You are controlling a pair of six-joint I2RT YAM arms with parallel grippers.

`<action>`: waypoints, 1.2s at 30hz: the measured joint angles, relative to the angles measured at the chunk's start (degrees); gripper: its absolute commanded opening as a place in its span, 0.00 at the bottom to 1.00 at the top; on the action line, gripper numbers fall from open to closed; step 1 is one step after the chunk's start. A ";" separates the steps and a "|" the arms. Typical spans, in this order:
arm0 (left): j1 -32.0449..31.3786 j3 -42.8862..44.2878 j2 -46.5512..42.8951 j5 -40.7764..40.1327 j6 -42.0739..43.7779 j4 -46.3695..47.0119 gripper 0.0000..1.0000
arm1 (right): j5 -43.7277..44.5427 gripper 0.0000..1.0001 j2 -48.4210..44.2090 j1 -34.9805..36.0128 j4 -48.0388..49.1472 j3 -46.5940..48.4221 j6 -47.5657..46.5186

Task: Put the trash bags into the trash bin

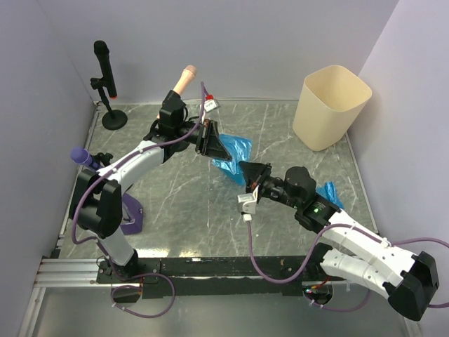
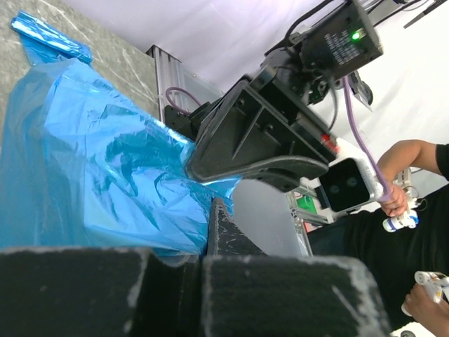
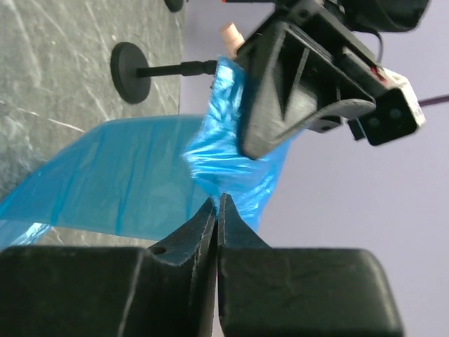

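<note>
Both left gripper (image 1: pixel 222 150) and right gripper (image 1: pixel 247 169) are clamped on the bag (image 1: pixel 239 147), left of the bin (image 1: pixel 330 105). The right gripper is placed nearer it.

right end effector (image 3: pixel 218 210): tips pressed together on blue trash bag (image 3: pixel 119 189) | left end effector (image 3: pixel 252 140): holds bag's bunched top

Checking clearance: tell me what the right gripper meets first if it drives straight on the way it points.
The blue trash bag at its tips, then, just beyond, probably the left gripper holding it.
</note>
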 measured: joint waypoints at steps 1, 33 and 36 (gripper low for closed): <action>0.13 0.00 0.00 -0.02 0.24 -0.15 0.41 | 0.48 0.00 0.04 0.00 -0.42 0.61 0.28; -6.38 -13.03 -30.51 -45.40 76.46 -29.18 0.61 | -8.02 0.00 23.78 -5.31 -51.34 46.45 45.11; -6.40 -12.70 -29.83 -45.09 77.31 -29.18 0.42 | -8.13 0.00 23.47 -5.31 -51.36 46.45 45.07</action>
